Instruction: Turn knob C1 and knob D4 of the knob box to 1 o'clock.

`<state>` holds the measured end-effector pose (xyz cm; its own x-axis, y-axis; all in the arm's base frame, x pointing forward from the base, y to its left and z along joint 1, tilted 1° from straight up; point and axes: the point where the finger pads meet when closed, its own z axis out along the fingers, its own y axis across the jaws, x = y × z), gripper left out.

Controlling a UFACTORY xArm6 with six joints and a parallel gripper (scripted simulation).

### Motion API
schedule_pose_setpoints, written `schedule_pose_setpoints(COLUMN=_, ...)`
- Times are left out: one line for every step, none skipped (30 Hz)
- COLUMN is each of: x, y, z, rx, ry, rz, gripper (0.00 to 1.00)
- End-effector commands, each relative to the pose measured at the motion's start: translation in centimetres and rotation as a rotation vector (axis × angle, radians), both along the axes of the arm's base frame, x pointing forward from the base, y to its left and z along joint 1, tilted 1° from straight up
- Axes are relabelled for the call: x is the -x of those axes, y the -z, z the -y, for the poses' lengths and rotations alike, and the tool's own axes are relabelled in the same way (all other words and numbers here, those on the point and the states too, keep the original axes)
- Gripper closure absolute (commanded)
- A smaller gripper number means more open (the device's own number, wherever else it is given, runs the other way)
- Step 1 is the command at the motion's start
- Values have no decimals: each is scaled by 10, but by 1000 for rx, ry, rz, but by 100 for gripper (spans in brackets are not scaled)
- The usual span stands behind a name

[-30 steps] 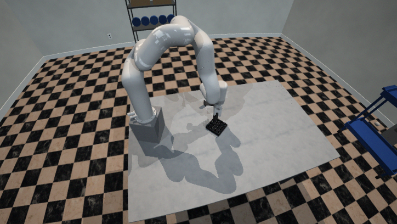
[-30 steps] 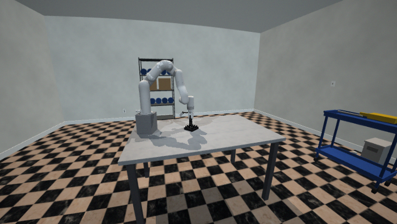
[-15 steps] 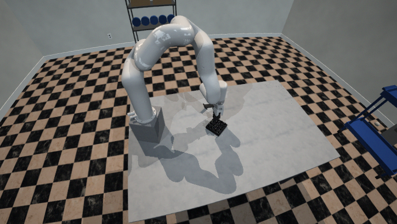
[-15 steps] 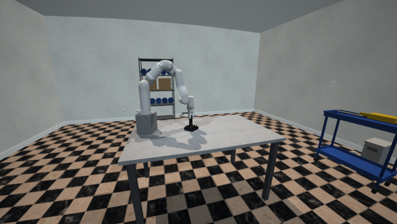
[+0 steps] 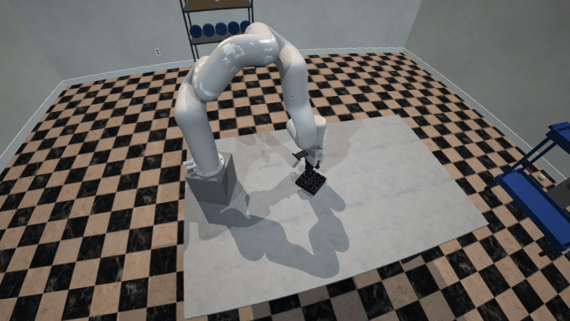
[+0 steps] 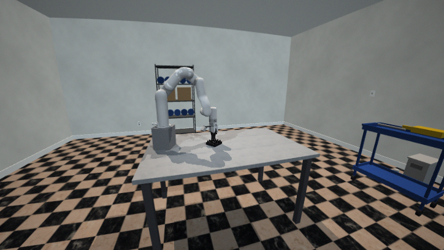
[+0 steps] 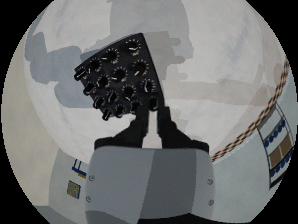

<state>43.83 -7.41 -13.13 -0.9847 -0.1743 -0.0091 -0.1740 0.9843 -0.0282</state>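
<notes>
The black knob box (image 5: pixel 310 182) (image 6: pixel 214 144) (image 7: pixel 144 54) stands on the table, with four rows of black knobs with white lines. My gripper (image 5: pixel 309 170) (image 6: pixel 213 140) (image 7: pixel 153 104) points down at one corner of it. The fingers are nearly together, one on each side of a corner knob (image 7: pixel 153 103), and shut on it. The printed names are too small to read and the socket is not visible, so I cannot tell from the names which knob this is. The fingers partly cover the neighbouring knob (image 7: pixel 135 106). The other knobs show in the wrist view.
The grey table (image 5: pixel 398 179) (image 6: pixel 264 149) carries the box and the arm's grey base (image 5: pixel 209 189) (image 6: pixel 162 138), which stands to the left. A blue cart (image 5: pixel 530 207) (image 6: pixel 394 179) stands right of the table, and a shelf rack (image 6: pixel 194 105) stands behind it.
</notes>
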Motion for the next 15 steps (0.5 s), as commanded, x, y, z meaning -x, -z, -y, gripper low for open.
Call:
schedule_pose_setpoints(x=-2, y=-1, z=0, rx=-17, ry=-88, rz=0, gripper=92)
schedule_pose_setpoints(x=-2, y=-1, z=0, rx=-17, ry=-107, rz=0, gripper=92)
schedule_pose_setpoints(x=-2, y=-1, z=0, rx=-17, ry=-126, rz=-1, gripper=92)
schedule_pose_setpoints(x=-2, y=-1, z=0, rx=-17, ry=-143, rz=-1, gripper=92)
schedule_pose_setpoints(x=-2, y=-1, z=0, rx=-16, ry=-160, rz=-1, gripper=92)
schedule_pose_setpoints(x=-2, y=-1, z=0, rx=-16, ry=-177, rz=-1, gripper=92)
schedule_pose_setpoints(x=-2, y=-1, z=0, rx=-16, ry=-193, rz=-2, gripper=92)
schedule_pose_setpoints(x=-2, y=-1, z=0, rx=-16, ry=-208, rz=-2, gripper=92)
schedule_pose_setpoints(x=-2, y=-1, z=0, rx=-15, ry=-222, rz=-2, gripper=92)
schedule_pose_setpoints(x=-2, y=-1, z=0, rx=-15, ry=-222, rz=-2, gripper=92)
schedule_pose_setpoints(x=-2, y=-1, z=0, rx=-15, ry=-222, rz=-2, gripper=92)
schedule_pose_setpoints(x=-2, y=-1, z=0, rx=-15, ry=-236, rz=-2, gripper=92)
schedule_pose_setpoints(x=-2, y=-1, z=0, rx=-15, ry=-248, rz=-3, gripper=92)
schedule_pose_setpoints(x=-2, y=-1, z=0, rx=-15, ry=-261, rz=-3, gripper=92)
schedule_pose_setpoints(x=-2, y=-1, z=0, rx=-15, ry=-272, rz=-3, gripper=92)
